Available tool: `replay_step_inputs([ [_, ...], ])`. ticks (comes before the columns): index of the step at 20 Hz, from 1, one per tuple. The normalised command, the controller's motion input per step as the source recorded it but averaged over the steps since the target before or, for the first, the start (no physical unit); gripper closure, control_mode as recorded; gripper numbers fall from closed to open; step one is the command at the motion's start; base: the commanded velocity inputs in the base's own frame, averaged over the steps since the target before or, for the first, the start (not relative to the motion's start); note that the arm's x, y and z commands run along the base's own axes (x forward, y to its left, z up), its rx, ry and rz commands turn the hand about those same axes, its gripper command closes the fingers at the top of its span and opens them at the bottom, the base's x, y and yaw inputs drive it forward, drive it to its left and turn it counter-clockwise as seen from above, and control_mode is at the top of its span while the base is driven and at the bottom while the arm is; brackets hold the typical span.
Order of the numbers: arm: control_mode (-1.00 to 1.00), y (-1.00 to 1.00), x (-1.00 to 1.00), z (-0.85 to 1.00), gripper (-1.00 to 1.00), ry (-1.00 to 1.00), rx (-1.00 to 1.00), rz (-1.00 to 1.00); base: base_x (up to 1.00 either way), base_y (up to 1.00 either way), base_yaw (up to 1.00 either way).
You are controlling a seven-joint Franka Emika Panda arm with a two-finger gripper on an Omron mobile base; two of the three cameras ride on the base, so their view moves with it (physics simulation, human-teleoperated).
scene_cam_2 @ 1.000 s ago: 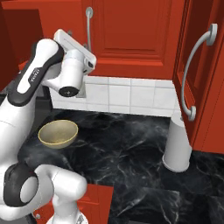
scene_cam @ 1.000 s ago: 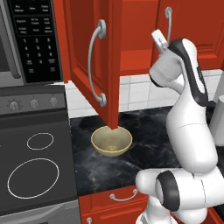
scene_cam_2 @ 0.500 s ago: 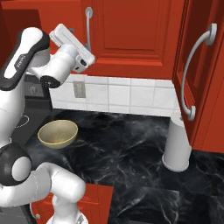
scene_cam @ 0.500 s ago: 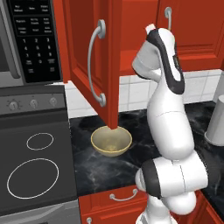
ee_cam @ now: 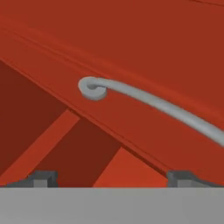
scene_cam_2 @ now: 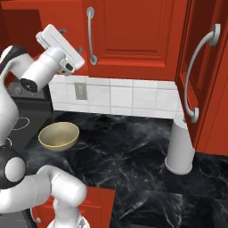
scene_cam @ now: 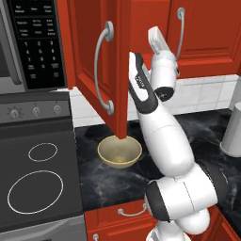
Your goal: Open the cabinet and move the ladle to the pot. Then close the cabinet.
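One cabinet door stood open over the yellowish bowl; gripper jaws released near its handle.

The white arm reached steeply upward, wrist bent, and the gripper pointed ahead with its jaws spread wide, holding nothing.

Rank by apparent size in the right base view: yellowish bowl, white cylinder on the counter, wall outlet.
1. White cylinder, though it stands nearer the camera
2. Yellowish bowl
3. Wall outlet, clearly smallest
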Motion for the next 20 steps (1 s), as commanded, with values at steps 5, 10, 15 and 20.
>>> replay_step_inputs([
  [5,-1.00,0.00,-0.77,0.32,-1.00,0.00,0.00,0.04,0.00,0.00,0.00],
  [10,-1.00,0.00,-0.84,0.44,-1.00,0.00,0.00,0.05,0.00,0.00,0.00],
  [15,-1.00,0.03,-1.00,0.54,-1.00,0.00,0.00,0.04,0.00,0.00,0.00],
  [20,-1.00,0.20,-1.00,0.77,-1.00,0.00,-0.03,0.00,0.00,0.00,0.00],
])
